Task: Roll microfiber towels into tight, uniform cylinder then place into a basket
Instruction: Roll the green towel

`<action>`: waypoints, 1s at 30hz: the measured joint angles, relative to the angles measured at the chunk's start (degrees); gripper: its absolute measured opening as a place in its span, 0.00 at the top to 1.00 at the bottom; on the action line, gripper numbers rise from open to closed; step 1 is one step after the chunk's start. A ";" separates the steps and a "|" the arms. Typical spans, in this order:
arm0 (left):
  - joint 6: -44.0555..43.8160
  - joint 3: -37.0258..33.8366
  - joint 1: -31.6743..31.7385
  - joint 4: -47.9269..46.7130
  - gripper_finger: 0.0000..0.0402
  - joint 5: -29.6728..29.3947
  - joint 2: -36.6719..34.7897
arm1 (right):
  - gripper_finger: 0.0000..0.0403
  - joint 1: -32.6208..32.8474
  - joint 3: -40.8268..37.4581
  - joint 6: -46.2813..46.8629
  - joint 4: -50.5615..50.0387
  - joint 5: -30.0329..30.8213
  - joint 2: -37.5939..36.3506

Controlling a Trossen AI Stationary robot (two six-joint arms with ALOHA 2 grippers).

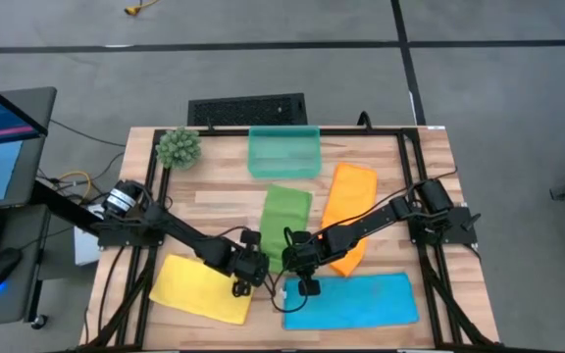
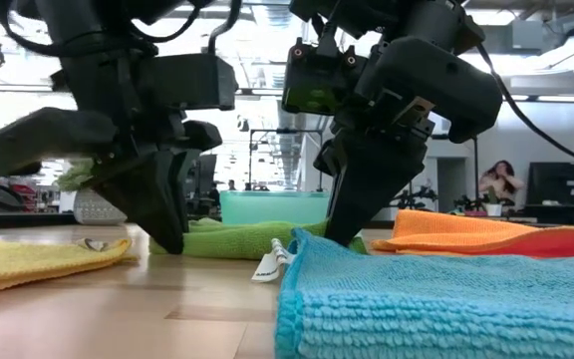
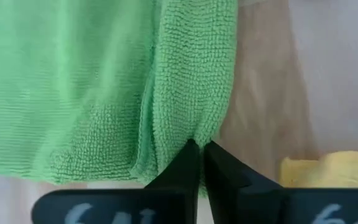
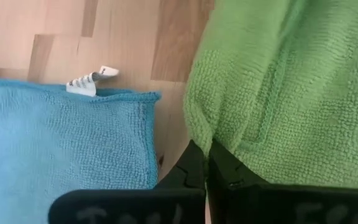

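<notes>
A: From above, how does the soft green microfiber towel (image 1: pixel 285 223) lie?

B: Flat in the middle of the pale wooden slatted table (image 1: pixel 219 186), its long axis running from the far edge toward the near one. Its near end sits between the two grippers. The small translucent teal plastic basket (image 1: pixel 283 152) stands just beyond its far end. The orange microfiber towel (image 1: pixel 347 214) lies beside it, slightly tilted; the bright blue microfiber towel (image 1: pixel 351 299) runs crosswise along the near edge, and the yellow microfiber towel (image 1: pixel 200 286) lies near the left corner. A spiky green plant ball (image 1: pixel 179 147) sits beside the basket.

A: And the grippers?

B: The left gripper (image 1: pixel 247 277) and right gripper (image 1: pixel 303 277) are both down at the green towel's near end.

A: At table height?

B: Both dark grippers touch down on the green towel's edge, the teal basket behind them. A small white tag sticks out at the blue towel's corner; I cannot read it.

A: The left wrist camera?

B: The left gripper's fingers are closed, pinching the hemmed corner of the green towel, which bunches into a fold there. Its looped pile is plain. Pale marks on the gripper body are unreadable.

A: The right wrist camera?

B: The right gripper's fingers are likewise pressed together on the green towel's other near corner, the blue towel just beside it.
</notes>
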 joint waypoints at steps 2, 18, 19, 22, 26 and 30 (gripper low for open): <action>-0.11 1.10 -0.05 -1.03 0.99 4.93 -0.26 | 0.98 0.40 0.00 1.89 0.25 -0.16 -0.12; -6.17 5.55 3.36 -9.46 1.00 17.14 -0.89 | 0.98 1.78 0.13 17.39 3.06 -2.52 -2.40; -6.81 5.57 3.99 -9.47 1.00 17.47 -0.89 | 0.98 1.28 0.00 18.38 2.75 -2.63 -2.34; -9.33 5.50 6.33 -10.00 1.00 18.16 -0.89 | 0.98 -0.34 0.02 21.01 2.19 -3.74 -2.36; -10.04 5.50 9.12 -10.07 1.00 21.13 -0.95 | 0.98 -1.95 0.00 23.04 0.50 -5.19 -2.14; -10.74 5.50 11.08 -11.04 1.00 21.67 -2.03 | 0.98 -2.34 0.00 23.12 0.62 -5.19 -2.14</action>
